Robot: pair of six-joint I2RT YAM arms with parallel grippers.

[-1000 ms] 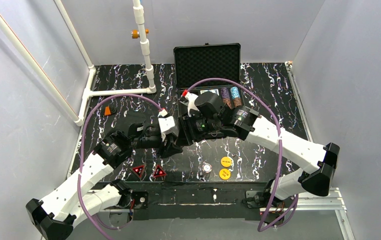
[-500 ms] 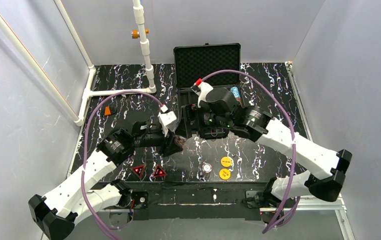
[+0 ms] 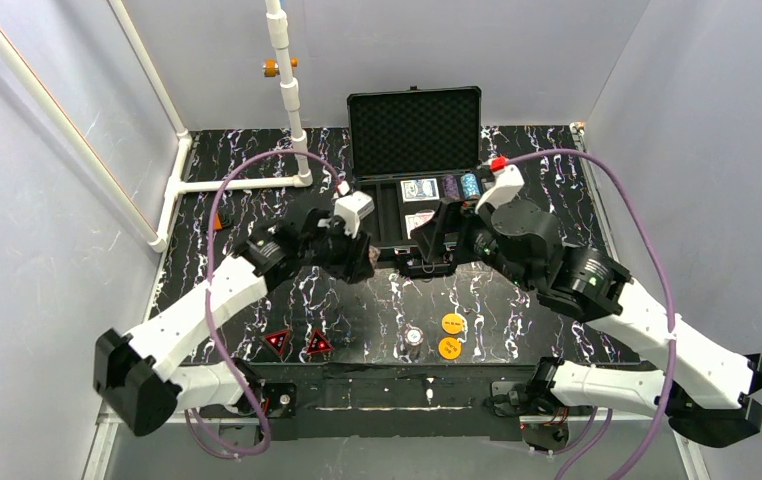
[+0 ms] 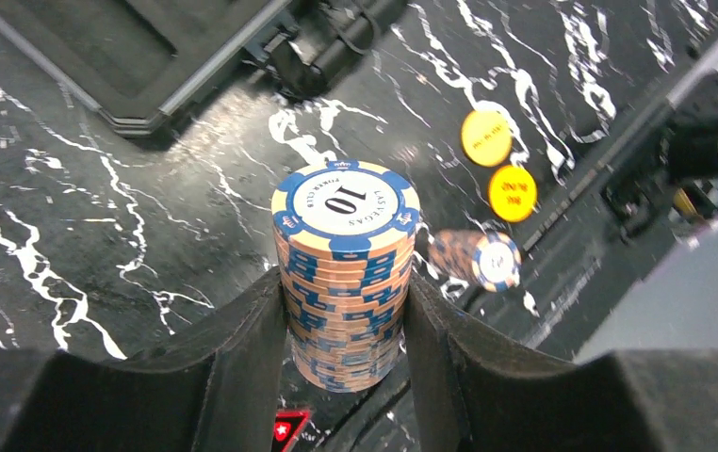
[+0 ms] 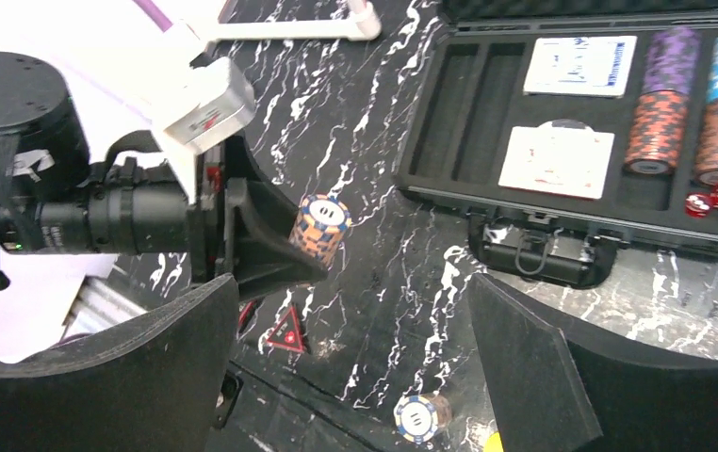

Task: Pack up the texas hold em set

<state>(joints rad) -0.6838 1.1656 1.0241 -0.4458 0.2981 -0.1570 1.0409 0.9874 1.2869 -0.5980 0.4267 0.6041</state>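
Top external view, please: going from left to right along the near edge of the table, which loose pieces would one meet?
A red-black triangle → a second red-black triangle → a short chip stack standing upright → two yellow discs, one behind the other, so unordered between themselves.

case open | left tool holds chip stack | yellow discs, triangles lie loose

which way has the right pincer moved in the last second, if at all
Yes. In the top view the right pincer has swung right, from off the front left corner of the case to in front of its middle.
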